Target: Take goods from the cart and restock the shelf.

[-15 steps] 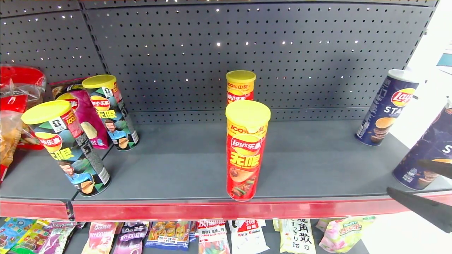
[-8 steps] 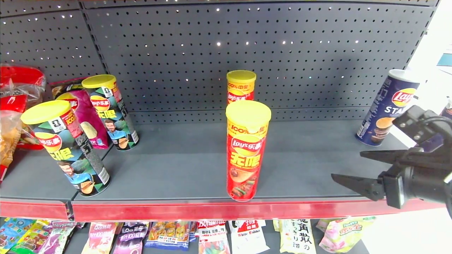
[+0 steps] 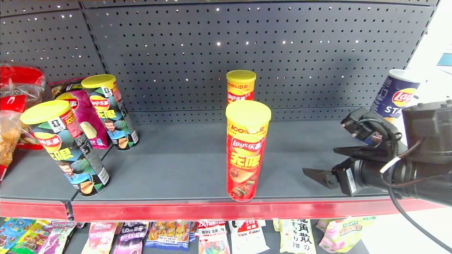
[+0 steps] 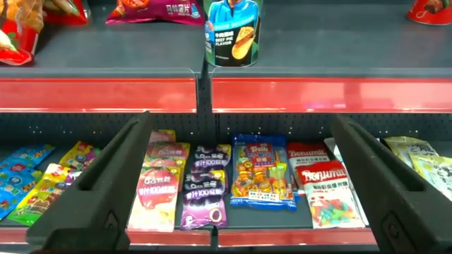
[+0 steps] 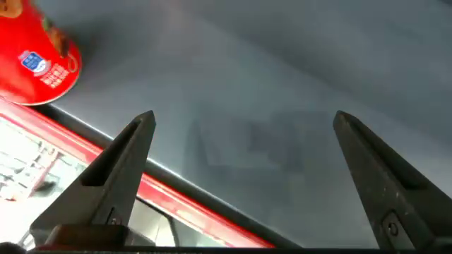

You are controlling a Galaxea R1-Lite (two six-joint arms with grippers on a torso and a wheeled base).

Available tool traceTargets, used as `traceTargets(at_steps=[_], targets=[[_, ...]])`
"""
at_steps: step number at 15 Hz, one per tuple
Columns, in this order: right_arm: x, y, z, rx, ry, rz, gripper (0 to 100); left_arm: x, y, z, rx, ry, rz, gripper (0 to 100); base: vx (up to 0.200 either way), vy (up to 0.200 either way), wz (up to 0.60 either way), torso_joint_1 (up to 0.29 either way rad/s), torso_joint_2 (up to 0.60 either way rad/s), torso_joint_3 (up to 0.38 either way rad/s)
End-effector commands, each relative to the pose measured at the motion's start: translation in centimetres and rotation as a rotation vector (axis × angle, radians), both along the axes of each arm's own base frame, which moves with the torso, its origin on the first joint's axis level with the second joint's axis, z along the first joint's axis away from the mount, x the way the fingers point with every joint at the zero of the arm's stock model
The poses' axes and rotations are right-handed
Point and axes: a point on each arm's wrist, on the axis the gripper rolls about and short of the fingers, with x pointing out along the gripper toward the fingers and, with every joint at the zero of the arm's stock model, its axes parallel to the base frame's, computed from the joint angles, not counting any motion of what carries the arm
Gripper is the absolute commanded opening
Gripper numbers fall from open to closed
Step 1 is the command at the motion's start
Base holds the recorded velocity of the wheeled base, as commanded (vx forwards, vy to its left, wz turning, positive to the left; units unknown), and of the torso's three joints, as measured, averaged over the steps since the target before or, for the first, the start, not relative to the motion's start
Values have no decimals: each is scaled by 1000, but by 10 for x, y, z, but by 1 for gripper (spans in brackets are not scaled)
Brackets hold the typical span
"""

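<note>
Hands both spread, holding nothing: right hand [image 3: 319, 161] at the frame's right, over the shelf [image 3: 176, 165]; left hand [image 4: 240, 123] faces the lower snack bags [image 4: 261, 173]. Red chip can [image 3: 246, 151] stands dead centre at the shelf's front edge.

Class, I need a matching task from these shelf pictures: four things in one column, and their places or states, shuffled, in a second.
Column one:
1. front red can
2. dark blue can
3. right claw
4. sweet packets

Column two:
A. open, over the right part of the shelf
B. on the lower level, under the red rail
C. upright at the front edge, in the middle
D. at the back right, partly behind the right arm

Pairs: 1-C, 2-D, 3-A, 4-B
</note>
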Motion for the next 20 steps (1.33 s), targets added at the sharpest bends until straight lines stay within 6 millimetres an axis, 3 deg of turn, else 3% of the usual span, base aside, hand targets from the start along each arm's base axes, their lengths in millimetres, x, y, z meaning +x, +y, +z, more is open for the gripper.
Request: traceTargets(at_steps=[1,7,20], targets=[[6,18,-14,-35,40,38,100,0,0,0,-1,-1,1,100,0,0,0,0,0,0],[12,45,-12,-26,39,105,100,0,0,0,-1,-1,1,100,0,0,0,0,0,0],[17,69,-29,-83,76,137,100,0,0,0,-1,-1,1,100,0,0,0,0,0,0]])
